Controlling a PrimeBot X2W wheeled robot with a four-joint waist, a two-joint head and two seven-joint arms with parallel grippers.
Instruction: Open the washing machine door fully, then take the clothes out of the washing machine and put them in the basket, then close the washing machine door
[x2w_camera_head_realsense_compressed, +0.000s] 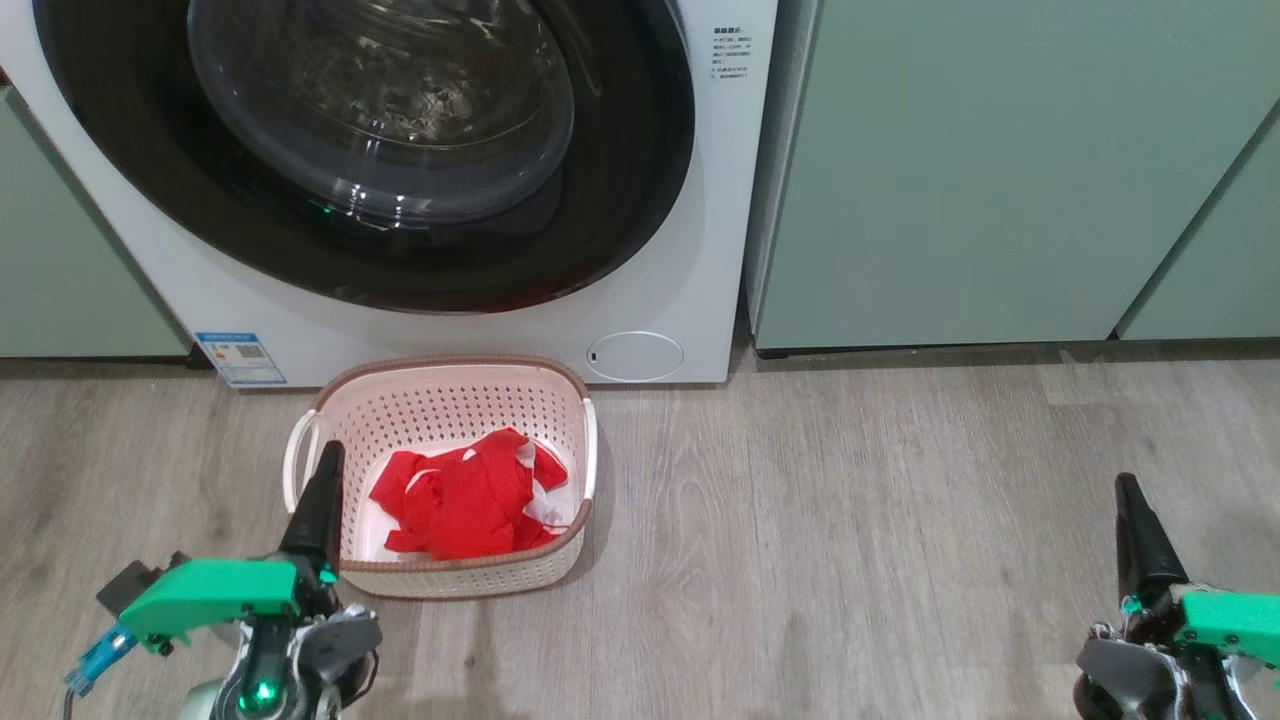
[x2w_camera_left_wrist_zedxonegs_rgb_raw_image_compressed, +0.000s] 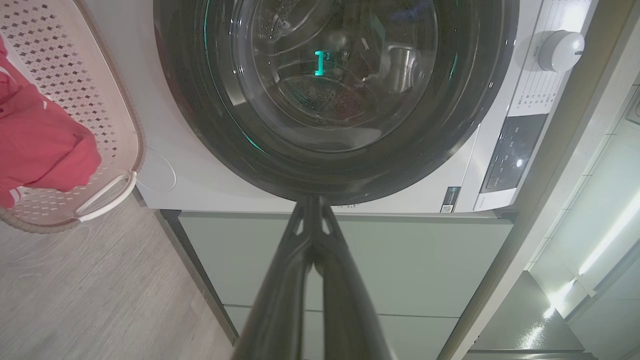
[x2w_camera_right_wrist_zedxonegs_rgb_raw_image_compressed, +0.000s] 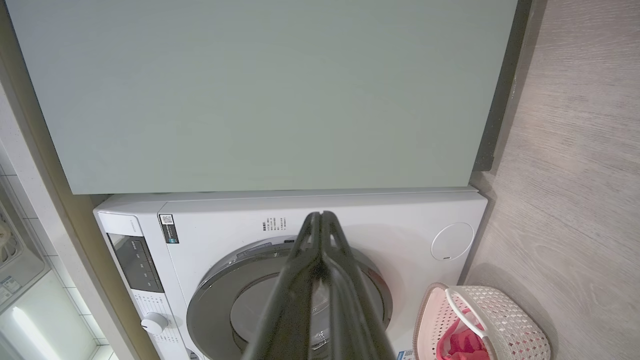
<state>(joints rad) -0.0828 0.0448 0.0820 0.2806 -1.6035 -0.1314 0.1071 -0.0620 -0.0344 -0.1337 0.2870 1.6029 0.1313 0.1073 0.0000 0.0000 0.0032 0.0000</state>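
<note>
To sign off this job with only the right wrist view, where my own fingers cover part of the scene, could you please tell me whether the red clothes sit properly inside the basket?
Observer: Yes. In the head view the clothes lie in a heap on the floor of the basket, inside its walls.
Operator: Thank you. Is the door shut?
Observer: The washing machine door looks shut against the front of the washing machine; no gap shows.
Operator: And where is the other arm?
Observer: The left gripper is shut and holds nothing. In the head view its fingers point up across the basket's near left edge.
</note>
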